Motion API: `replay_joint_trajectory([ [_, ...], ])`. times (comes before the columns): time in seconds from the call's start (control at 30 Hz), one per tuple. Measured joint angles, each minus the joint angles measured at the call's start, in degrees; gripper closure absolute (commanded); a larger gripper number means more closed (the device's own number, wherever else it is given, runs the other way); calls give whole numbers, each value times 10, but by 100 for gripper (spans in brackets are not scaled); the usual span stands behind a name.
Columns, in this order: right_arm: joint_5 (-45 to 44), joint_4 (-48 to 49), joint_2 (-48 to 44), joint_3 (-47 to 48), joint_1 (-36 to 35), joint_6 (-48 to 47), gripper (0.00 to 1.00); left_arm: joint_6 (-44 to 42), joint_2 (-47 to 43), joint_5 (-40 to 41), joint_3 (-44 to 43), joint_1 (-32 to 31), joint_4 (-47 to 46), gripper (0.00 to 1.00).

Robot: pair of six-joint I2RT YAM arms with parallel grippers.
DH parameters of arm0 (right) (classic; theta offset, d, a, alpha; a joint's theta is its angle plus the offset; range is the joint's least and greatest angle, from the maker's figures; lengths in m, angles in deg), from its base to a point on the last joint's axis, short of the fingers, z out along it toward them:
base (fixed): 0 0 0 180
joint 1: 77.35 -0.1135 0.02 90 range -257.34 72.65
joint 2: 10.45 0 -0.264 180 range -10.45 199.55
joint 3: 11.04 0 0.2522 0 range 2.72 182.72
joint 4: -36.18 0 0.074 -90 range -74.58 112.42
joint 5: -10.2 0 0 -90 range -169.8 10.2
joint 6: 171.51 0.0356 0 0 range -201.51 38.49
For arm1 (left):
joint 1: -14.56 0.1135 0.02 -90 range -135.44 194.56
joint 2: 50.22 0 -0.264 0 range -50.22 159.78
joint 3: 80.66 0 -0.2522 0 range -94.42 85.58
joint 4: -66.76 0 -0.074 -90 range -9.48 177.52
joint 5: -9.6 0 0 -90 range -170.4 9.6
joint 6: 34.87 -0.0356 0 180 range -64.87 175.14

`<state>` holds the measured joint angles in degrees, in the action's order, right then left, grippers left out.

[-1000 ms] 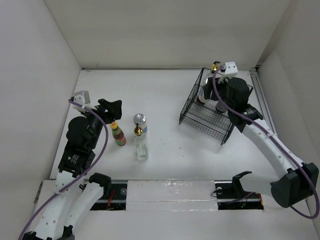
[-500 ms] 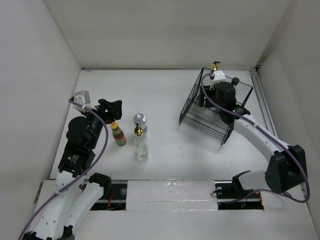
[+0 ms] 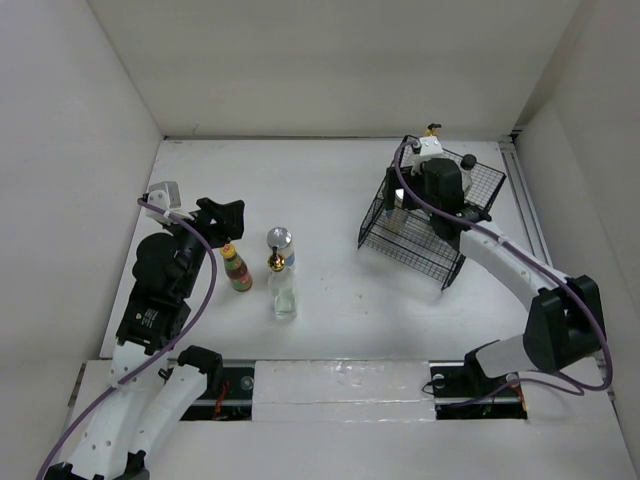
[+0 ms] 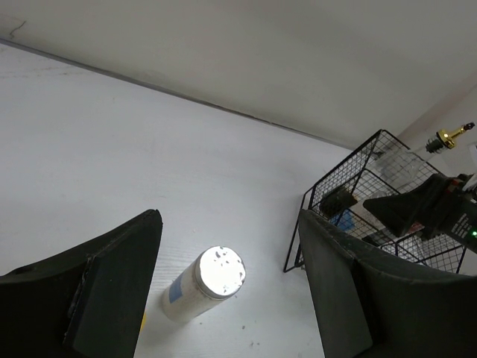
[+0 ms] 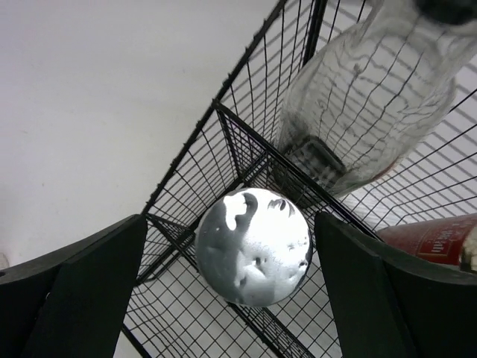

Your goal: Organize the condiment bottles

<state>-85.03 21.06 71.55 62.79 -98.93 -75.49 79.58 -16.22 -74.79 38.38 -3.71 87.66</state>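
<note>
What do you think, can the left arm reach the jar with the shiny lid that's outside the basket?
Probably yes. The left fingers are open and the silver-lidded jar stands just ahead between them, nothing in front of it. The sauce bottle close by might get nudged.

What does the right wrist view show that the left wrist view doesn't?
Right wrist only: a silver-lidded jar seen from above at the black wire basket, centred under the open right gripper, plus a red-labelled bottle at the frame edge.
Left wrist only: a second silver-lidded jar on the table, and the right arm at the basket.
Both: the basket and the clear bottle in it, though only the left wrist view shows its gold spout.
</note>
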Motion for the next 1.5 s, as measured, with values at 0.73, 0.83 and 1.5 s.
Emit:
replay_joint_trajectory([
  [0.73, 239, -2, -126, -6, -334, -136, 9, 0, 0, 5, 0, 19, 0, 31],
  [0.83, 250, -7, -82, 5, -368, -151, 9, 0, 0, 5, 0, 19, 0, 31],
  [1.5, 211, 171, 40, 21, -389, -118, 24, 0, 0, 4, 0, 19, 0, 31],
])
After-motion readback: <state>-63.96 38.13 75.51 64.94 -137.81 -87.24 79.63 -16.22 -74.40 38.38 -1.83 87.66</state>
